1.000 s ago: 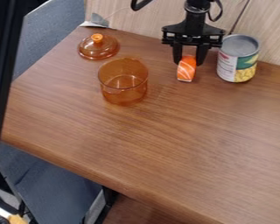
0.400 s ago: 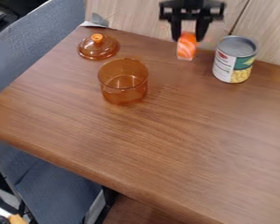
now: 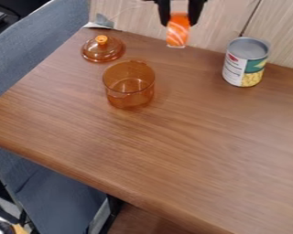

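The brown table [image 3: 173, 151] carries 1 lid [image 3: 104, 52], 1 can [image 3: 244, 68] and 1 apparently glass pot [image 3: 131, 98].

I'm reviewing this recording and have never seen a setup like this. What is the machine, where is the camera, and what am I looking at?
The machine is a black robot arm, coming in from the top edge and ending in a two-finger gripper. One fixed camera, looking down at a slant, takes every picture. Pinched between the fingers is an orange, white-striped block, raised near the wall. On the wooden table are an uncovered amber see-through pot, its knobbed lid beyond it, and an upright can at right.
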Motion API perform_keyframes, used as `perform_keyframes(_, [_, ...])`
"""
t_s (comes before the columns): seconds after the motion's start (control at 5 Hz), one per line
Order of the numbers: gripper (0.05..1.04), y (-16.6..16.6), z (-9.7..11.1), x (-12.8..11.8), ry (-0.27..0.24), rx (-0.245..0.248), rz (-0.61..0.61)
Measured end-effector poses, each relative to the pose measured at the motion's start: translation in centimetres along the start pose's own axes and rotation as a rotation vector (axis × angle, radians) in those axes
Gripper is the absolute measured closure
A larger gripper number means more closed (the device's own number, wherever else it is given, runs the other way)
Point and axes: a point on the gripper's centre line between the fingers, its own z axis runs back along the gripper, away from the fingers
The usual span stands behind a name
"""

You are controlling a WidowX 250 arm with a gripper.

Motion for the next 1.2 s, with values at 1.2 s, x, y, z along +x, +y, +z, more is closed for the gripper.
perform_keyframes(1.2, [0.528,7.3,-4.5,-13.4,0.114,0.035,-0.15])
